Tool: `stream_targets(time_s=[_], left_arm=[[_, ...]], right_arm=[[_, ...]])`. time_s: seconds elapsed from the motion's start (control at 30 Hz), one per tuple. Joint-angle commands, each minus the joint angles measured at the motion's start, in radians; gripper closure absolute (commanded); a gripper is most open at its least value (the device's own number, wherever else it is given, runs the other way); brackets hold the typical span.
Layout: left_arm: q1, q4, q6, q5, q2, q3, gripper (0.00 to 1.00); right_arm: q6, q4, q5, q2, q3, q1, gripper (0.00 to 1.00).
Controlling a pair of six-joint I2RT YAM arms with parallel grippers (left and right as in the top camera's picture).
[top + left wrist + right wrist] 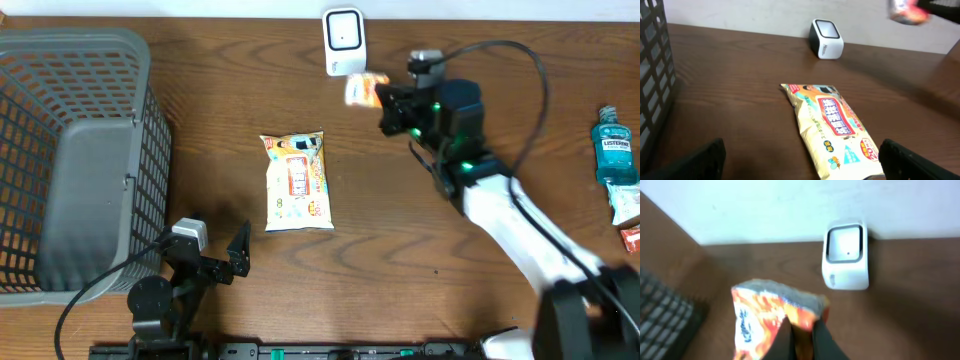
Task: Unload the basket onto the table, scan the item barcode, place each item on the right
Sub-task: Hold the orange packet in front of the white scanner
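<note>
The right gripper (801, 330) was clamped on the orange snack packet (365, 90), just right of the white barcode scanner (343, 40) at the far edge. The left gripper (230, 258) stood wide open, near side.

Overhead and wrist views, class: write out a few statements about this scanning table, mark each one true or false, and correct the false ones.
1. The right gripper has its jaws shut on the orange snack packet. True.
2. The wipes pack lies inside the grey basket. False: it lies flat on the table, outside the basket.
3. The left gripper has its jaws open and holds nothing. True.
4. The scanner stands at the near edge beside the left gripper. False: it stands at the far edge by the wall, close to the held packet.
</note>
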Motion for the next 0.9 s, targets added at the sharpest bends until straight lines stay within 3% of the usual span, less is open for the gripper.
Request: stream_targets(time_s=[0.0, 0.13, 0.23, 0.43, 0.7, 0.87], left_arm=[[0.004, -0.012, -0.006, -0.002, -0.001, -0.020, 0.02], [0.004, -0.012, -0.006, -0.002, -0.001, -0.020, 0.02], [0.004, -0.012, -0.006, -0.002, -0.001, -0.020, 0.02], [0.004, -0.012, -0.006, -0.002, -0.001, -0.020, 0.02], [0.004, -0.012, -0.006, -0.002, -0.001, -0.020, 0.02], [0.004, -0.012, -0.006, -0.002, -0.001, -0.020, 0.02]], right_arm=[[-0.101, 0.223, 0.050, 0.131, 0.006, 0.009, 0.99], [-0.101, 0.513, 0.053, 0.292, 0.034, 0.009, 0.99], [-0.114, 0.589, 0.100, 0.409, 0.111, 0.010, 0.99], [-0.270, 0.586, 0.141, 0.631, 0.399, 0.010, 0.99], [-0.274, 0.476, 0.259, 0.860, 0.731, 0.002, 0.99], [-0.273, 0.444, 0.259, 0.945, 0.819, 0.002, 0.99]])
